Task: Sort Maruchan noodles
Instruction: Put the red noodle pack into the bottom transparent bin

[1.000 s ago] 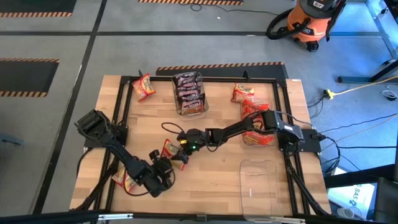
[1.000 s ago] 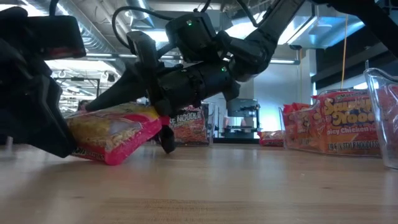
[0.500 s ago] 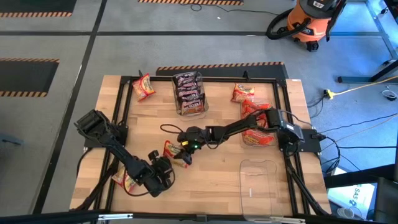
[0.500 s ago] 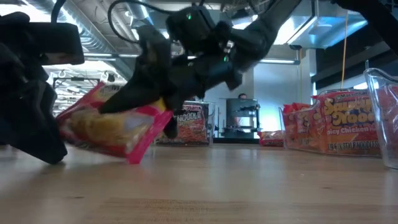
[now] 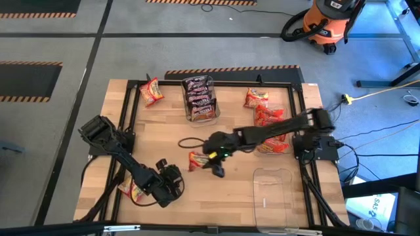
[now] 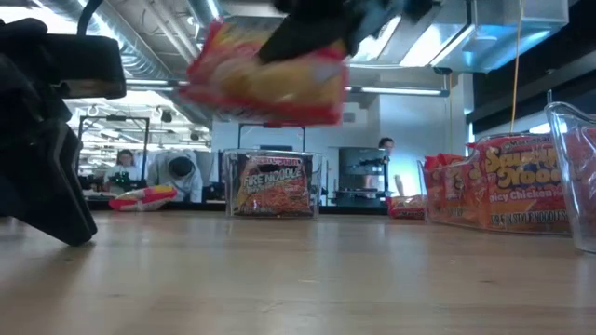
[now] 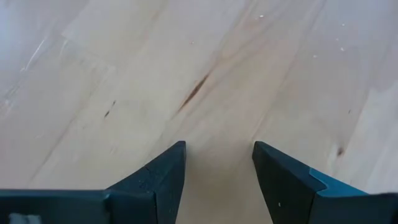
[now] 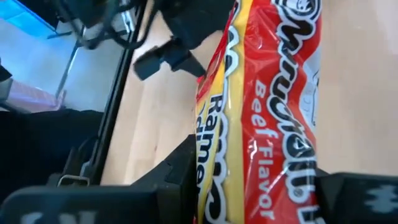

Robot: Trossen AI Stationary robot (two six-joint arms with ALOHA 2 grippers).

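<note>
Left gripper (image 5: 172,185) is idling near the table's front left, fingers spread, empty. Right gripper (image 5: 202,159) is clamping a red-yellow Beef Flavor ramen packet (image 5: 195,160), lifted above mid-table; its label is partly cropped.

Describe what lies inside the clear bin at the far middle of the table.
The clear bin holds dark noodle packets stacked together; the low view reads "Fire Noodle" on the front one. How many lie beneath the top packets is hidden.
</note>
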